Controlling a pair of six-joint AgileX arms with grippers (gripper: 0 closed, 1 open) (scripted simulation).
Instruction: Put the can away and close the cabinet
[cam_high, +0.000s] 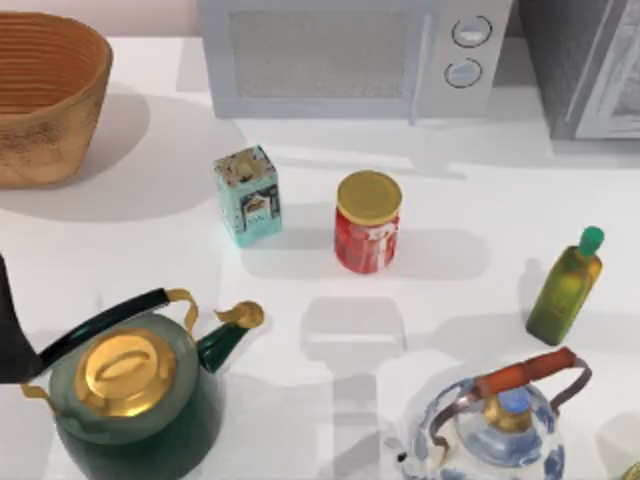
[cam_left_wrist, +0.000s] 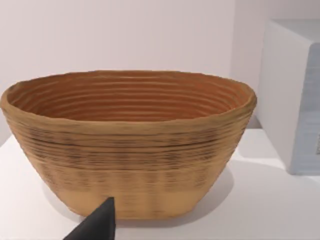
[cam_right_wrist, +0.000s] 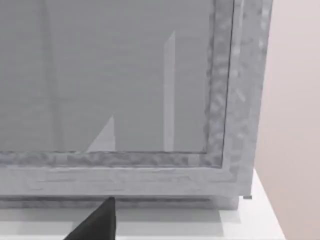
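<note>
The can (cam_high: 368, 221), red with a gold lid, stands upright near the middle of the counter (cam_high: 470, 190), free of any grip. Just to its left stands a small teal tin box (cam_high: 247, 195), apart from it. Behind them, along the back edge, sits the white microwave (cam_high: 350, 55), and to its right the grey cabinet (cam_high: 585, 65) at the back right corner; my right wrist view looks straight at the cabinet's framed panel door (cam_right_wrist: 110, 75), close up. An olive oil bottle (cam_high: 566, 287) stands well to the can's right. Nearer the front sit a dark green kettle (cam_high: 135, 385) on the left and a blue-and-white kettle (cam_high: 500, 430) on the right. A woven basket (cam_high: 45, 95) sits at the back left, facing my left wrist camera. Of either hand, I cannot tell whether it is wide or narrow.
</note>
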